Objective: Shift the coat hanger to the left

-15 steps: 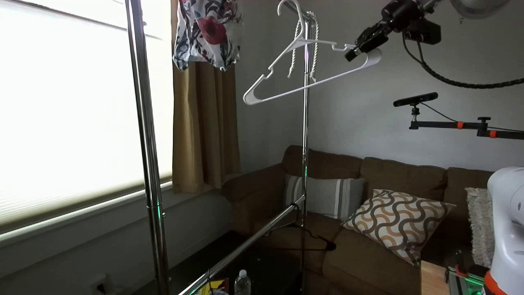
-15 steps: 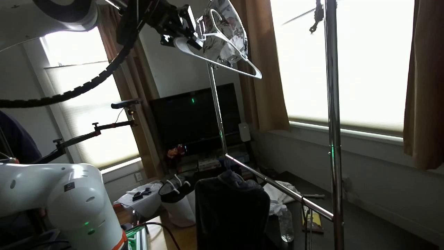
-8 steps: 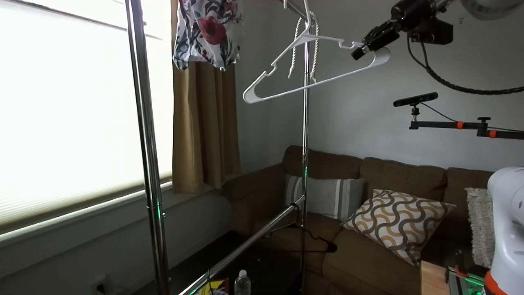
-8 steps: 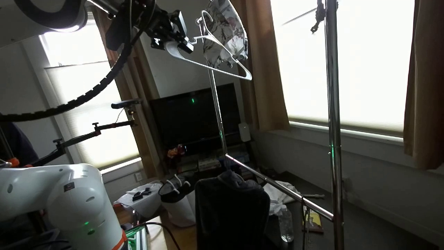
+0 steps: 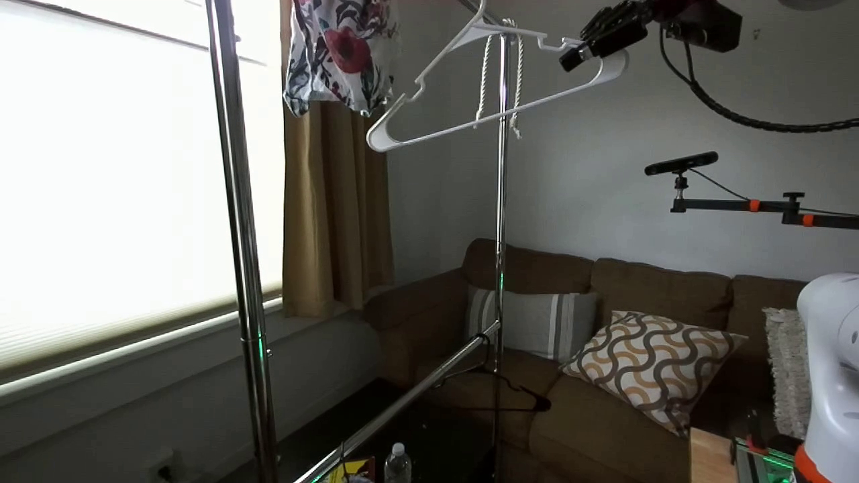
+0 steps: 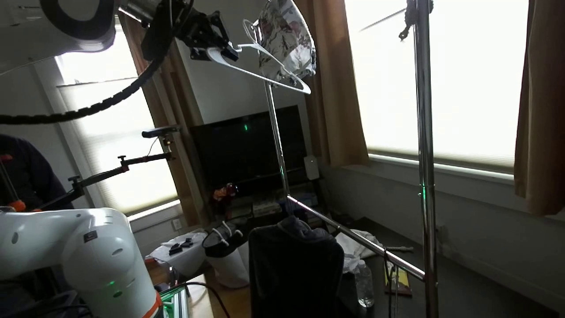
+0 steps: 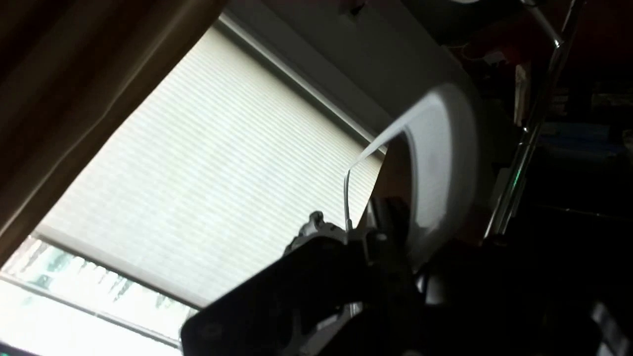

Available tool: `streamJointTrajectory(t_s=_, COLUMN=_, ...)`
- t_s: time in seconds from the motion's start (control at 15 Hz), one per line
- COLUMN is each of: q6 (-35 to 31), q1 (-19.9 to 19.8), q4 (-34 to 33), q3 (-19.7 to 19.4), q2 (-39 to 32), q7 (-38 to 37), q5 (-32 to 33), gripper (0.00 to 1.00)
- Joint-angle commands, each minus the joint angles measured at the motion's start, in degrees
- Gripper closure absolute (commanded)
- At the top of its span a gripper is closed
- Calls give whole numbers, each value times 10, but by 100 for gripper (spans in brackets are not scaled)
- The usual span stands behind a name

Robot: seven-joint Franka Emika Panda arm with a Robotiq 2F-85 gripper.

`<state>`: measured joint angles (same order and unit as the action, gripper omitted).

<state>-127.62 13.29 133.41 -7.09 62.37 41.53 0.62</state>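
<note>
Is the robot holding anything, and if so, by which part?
Yes, the triangular white plastic coat hanger: the robot's black fingers hold it along its upper edge, near one wide, rounded end.

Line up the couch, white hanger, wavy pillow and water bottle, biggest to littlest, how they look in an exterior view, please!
Largest to smallest:
Couch
White hanger, counting its whole outline; hook cut off
Wavy pillow
Water bottle, bottom cut off

Room: home living area
Seating: brown fabric sofa [image 5: 664, 285]
On sofa: square wave-patterned cloth pillow [image 5: 651, 365]
Screen: wide black flat television [image 6: 249, 150]
</note>
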Motion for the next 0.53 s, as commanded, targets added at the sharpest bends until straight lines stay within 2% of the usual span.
streamJointTrajectory(t_s=0.0, q6=-25, q1=4, q4=-13, q3=51, q2=-17, q7=-11, q5=30, gripper=99)
streamJointTrajectory(t_s=0.07, q6=-15, q1=3, q4=-15, q3=58, q2=-17, q7=-8, q5=40, gripper=99)
streamJointTrajectory(t_s=0.13, q6=26, q1=1, q4=-16, q3=61, q2=-14, q7=2, q5=55, gripper=99)
streamJointTrajectory(t_s=0.27, q6=99, q1=48, q4=-17, q3=53, q2=0, q7=34, q5=41, gripper=99)
streamJointTrajectory(t_s=0.47, q6=161, q1=94, q4=-36, q3=49, q2=7, q7=75, q5=11, gripper=99)
